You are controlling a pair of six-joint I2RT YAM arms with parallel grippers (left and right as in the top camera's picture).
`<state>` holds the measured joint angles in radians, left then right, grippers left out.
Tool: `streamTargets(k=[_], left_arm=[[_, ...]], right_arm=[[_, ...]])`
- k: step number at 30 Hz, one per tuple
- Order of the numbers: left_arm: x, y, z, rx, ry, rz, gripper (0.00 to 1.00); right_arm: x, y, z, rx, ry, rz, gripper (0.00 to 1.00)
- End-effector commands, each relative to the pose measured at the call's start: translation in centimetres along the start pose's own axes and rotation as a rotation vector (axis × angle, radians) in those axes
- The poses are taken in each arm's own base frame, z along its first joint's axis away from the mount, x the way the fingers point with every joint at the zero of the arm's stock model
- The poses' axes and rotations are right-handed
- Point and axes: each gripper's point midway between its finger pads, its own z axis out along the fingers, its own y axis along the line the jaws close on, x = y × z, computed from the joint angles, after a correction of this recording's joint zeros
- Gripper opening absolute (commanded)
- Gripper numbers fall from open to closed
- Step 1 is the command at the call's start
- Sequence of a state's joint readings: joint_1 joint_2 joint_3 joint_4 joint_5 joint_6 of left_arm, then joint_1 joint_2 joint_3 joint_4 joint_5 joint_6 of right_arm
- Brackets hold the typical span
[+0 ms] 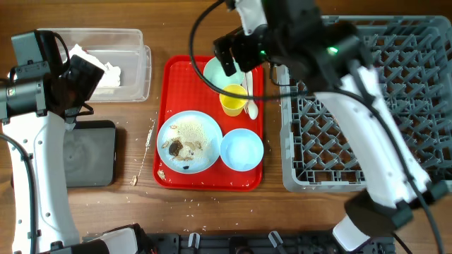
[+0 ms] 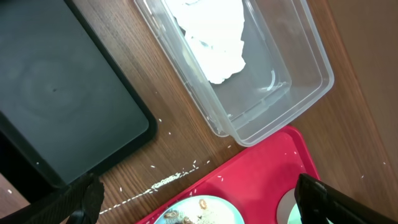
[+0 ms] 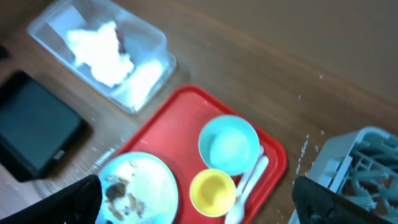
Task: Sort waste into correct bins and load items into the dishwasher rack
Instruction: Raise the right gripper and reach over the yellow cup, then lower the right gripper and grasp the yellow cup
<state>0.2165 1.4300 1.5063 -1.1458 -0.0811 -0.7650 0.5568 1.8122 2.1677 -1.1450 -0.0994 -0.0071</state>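
The left gripper hangs well left of the red tray, above the table; its fingers stand wide apart and grip nothing. The clear box lies left of the tray's far corner, apart from it, and holds crumpled white napkins. The black tray lies left of the red tray's near half, on the table. Rice-like crumbs are strewn on the table just beside the red tray's left edge. The round plate sits on the red tray at its near left and carries brown and white food scraps. One bowl sits at the near right of the red tray, touching the plate. The second bowl sits at the tray's far end, with the yellow cup close against it and the white spoon beside the cup. The right gripper hovers above the far end of the red tray, fingers spread and gripping nothing. The grey rack stands just right of the red tray.
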Motion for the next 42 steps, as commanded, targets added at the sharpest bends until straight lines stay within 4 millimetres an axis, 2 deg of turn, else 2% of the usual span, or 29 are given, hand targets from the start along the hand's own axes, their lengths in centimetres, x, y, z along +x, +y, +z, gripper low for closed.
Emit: streamTargets(k=[1,5,9,13,17,19,21,24,28,29,32,35,38,42], left_arm=[[-0.2,0.3,0.3,-0.016,-0.006,-0.002,1.0],[-0.2,0.3,0.3,-0.016,-0.006,-0.002,1.0],[-0.2,0.3,0.2,-0.016,-0.006,-0.002,1.0],[-0.2,0.3,0.3,-0.016,-0.006,-0.002,1.0],[-0.2,0.3,0.2,-0.016,-0.006,-0.002,1.0],[-0.2,0.3,0.3,-0.016,-0.006,-0.002,1.0],[-0.2,0.3,0.3,-0.016,-0.006,-0.002,1.0],[-0.2,0.3,0.3,-0.016,-0.006,-0.002,1.0],[-0.2,0.3,0.3,-0.016,-0.006,-0.002,1.0],[-0.2,0.3,0.2,-0.016,-0.006,-0.002,1.0],[-0.2,0.3,0.3,-0.016,-0.006,-0.002,1.0],[-0.2,0.3,0.3,-0.016,-0.006,-0.002,1.0],[-0.2,0.3,0.3,-0.016,-0.006,-0.002,1.0],[-0.2,0.3,0.2,-0.016,-0.007,-0.002,1.0]], right_arm=[[0.5,-0.6,2.3,0.025,0.047,0.032,1.0],[0.6,0.4,3.3,-0.037,0.053,0.081,1.0],[0.3,0.3,4.5,-0.037,0.033,0.113,1.0],[1.2,-0.6,8.4,0.016,0.051,0.111,0.94],[4.7,-0.8,14.3,0.188,0.168,0.083,0.94],[6.8,0.5,16.7,0.202,0.232,0.067,0.94],[8.5,1.8,17.9,0.201,0.283,0.09,0.9],[10.3,2.9,17.9,0.212,0.347,0.137,0.77],[12.9,2.2,16.7,0.287,0.444,0.227,0.57],[14.2,1.7,15.9,0.324,0.498,0.229,0.56],[14.9,1.9,15.6,0.306,0.535,0.231,0.5],[15.5,2.5,15.5,0.281,0.566,0.241,0.49],[16.1,2.1,16.7,0.298,0.575,0.235,0.5],[18.1,1.9,18.7,0.314,0.633,0.229,0.51]])
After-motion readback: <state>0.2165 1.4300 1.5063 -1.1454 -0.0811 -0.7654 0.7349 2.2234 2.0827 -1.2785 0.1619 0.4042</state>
